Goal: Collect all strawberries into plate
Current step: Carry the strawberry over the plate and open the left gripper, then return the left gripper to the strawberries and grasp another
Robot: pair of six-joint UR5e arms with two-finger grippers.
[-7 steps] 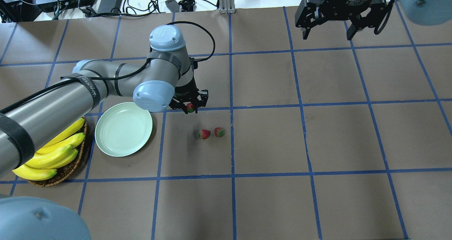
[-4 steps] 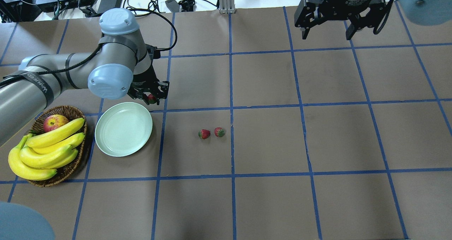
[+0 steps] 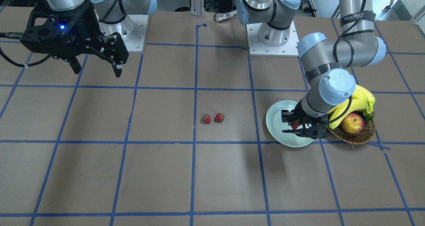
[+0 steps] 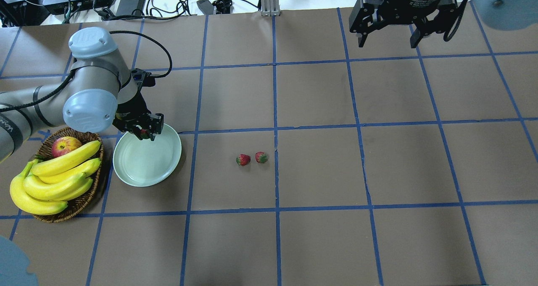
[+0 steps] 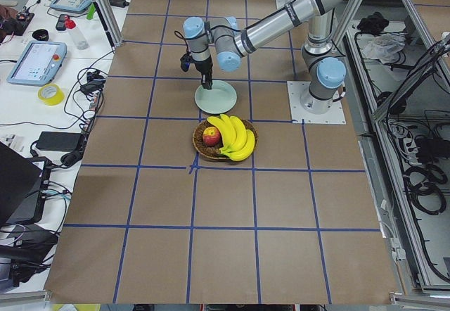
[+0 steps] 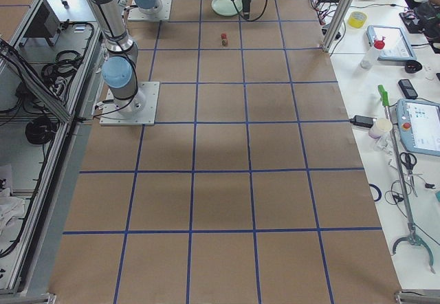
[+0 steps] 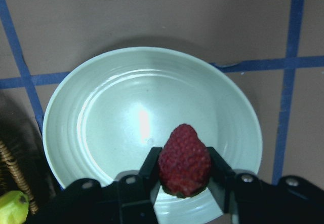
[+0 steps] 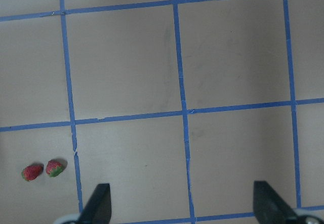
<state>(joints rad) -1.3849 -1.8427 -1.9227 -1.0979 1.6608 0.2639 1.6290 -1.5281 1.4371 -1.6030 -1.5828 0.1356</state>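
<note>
My left gripper [image 4: 145, 133] is shut on a red strawberry [image 7: 184, 160] and holds it above the far rim of the pale mint plate [image 4: 145, 166]. The wrist view shows the berry pinched between both fingers over the plate [image 7: 116, 117]. It also shows in the front view [image 3: 295, 124]. Two more strawberries [image 4: 243, 160] [image 4: 261, 157] lie side by side on the brown table, to the right of the plate. My right gripper [image 4: 388, 35] is open and empty, high at the far right. Its wrist view shows the two berries [image 8: 32, 172] [image 8: 54, 168].
A wicker basket [image 4: 80, 204] with bananas [image 4: 59, 176] and an apple [image 4: 65, 146] stands just left of the plate. Cables and boxes [image 4: 126, 0] lie beyond the table's far edge. Blue tape lines grid the table.
My left arm has swung left with the strawberry, from near the table's middle to over the plate's far rim. The right gripper has stayed put.
</note>
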